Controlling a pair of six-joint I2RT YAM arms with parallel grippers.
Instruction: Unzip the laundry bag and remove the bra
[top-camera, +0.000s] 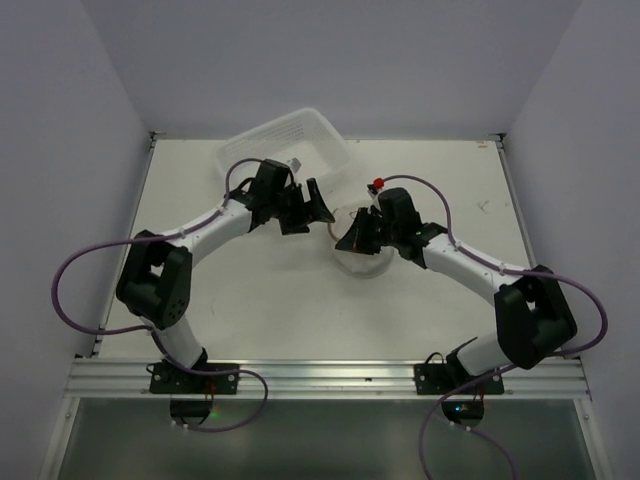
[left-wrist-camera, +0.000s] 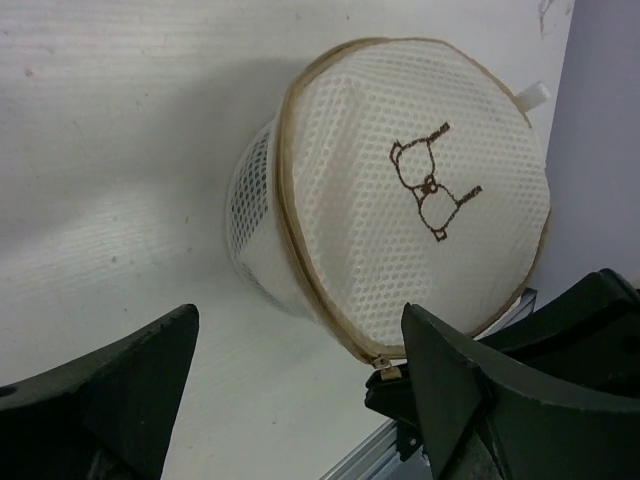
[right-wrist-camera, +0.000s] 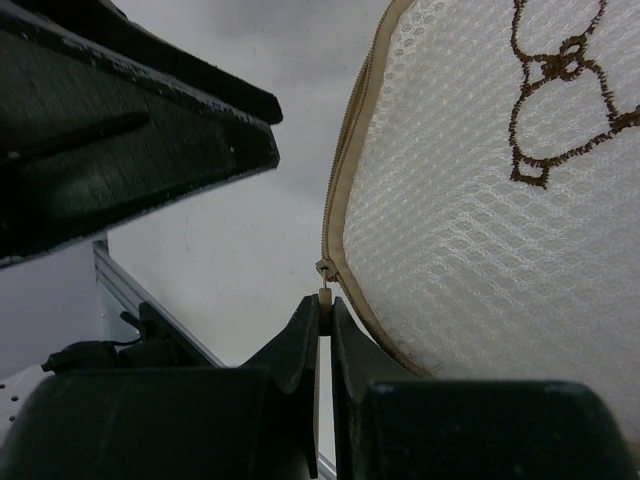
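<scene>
The laundry bag (left-wrist-camera: 400, 180) is a round white mesh pouch with tan trim and a brown bra drawing on its flat face, which is tipped up off the table. My right gripper (right-wrist-camera: 325, 305) is shut on the tan zipper pull (right-wrist-camera: 325, 296) at the bag's lower rim. The zipper looks closed along the rim that shows. From above, the bag (top-camera: 366, 264) lies mostly under my right gripper (top-camera: 347, 238). Left of the bag, my left gripper (left-wrist-camera: 300, 315) stands wide open, with nothing between its fingers (left-wrist-camera: 120, 385). The bra is hidden.
A white plastic basket (top-camera: 285, 150) stands tilted at the back of the table, just behind my left gripper (top-camera: 310, 210). The table's metal front rail (top-camera: 330, 378) runs along the near edge. The two grippers are close together at mid-table.
</scene>
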